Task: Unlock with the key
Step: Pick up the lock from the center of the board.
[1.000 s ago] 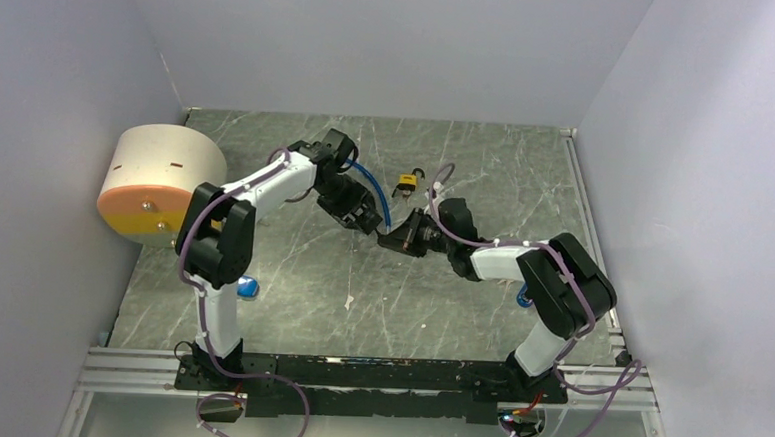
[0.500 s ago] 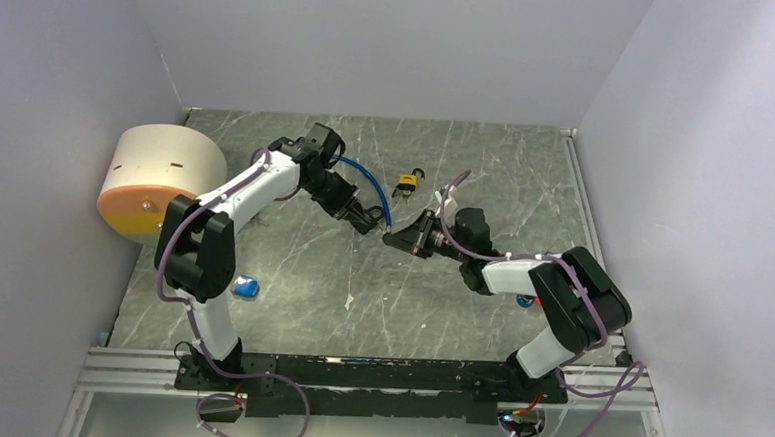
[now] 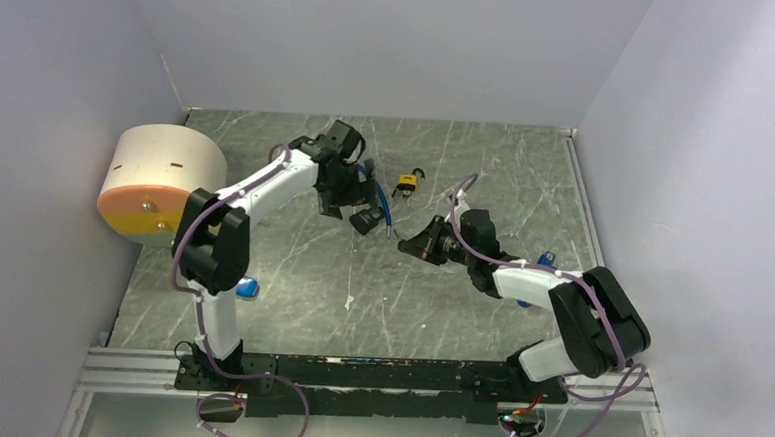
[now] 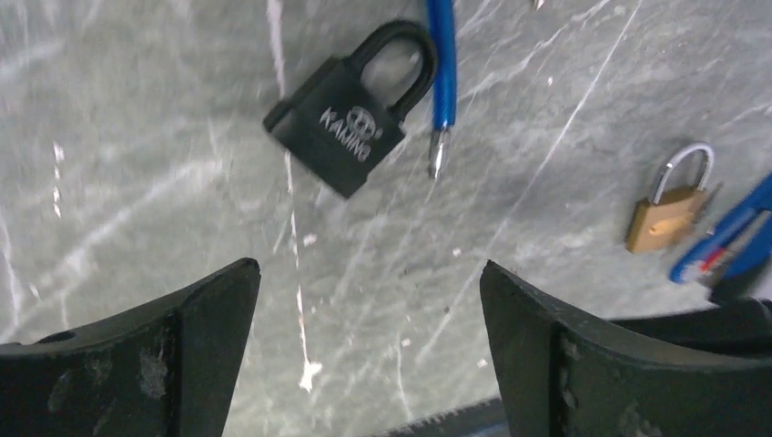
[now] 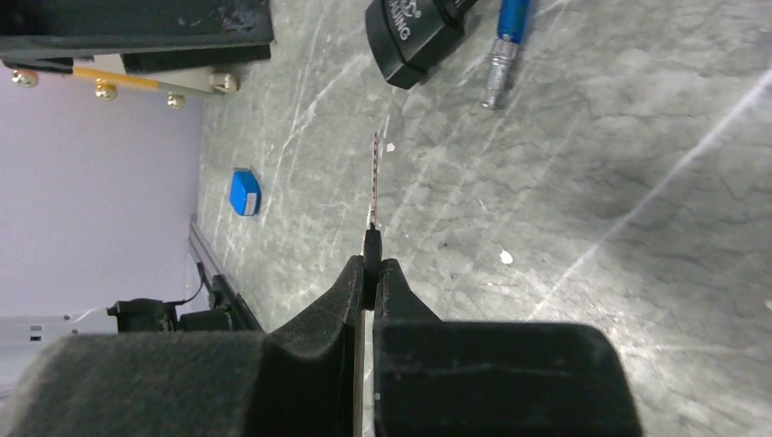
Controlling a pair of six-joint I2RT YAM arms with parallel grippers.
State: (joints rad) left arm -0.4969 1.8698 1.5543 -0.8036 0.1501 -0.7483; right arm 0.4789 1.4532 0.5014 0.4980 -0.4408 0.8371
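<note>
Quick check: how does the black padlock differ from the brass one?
The black padlock is all black, shackle included, with white lettering; the brass padlock has a silvery shackle. The black padlock looks clearly bigger than the brass padlock. Both lie flat on the table.

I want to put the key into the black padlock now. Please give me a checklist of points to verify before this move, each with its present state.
1. Key gripped by the right gripper: ok. The jaws are shut on its head and the blade points forward.
2. Black padlock held steady by the left gripper: not ok. The jaws are open and the padlock lies free on the table.
3. Keyhole facing the key: cannot tell. No view shows the keyhole.
4. Path from key tip to padlock free: ok. The right wrist view shows only bare table between them.
5. Padlock clear of the blue tool: cannot tell. The tool lies right beside the shackle, and contact is unclear.
</note>
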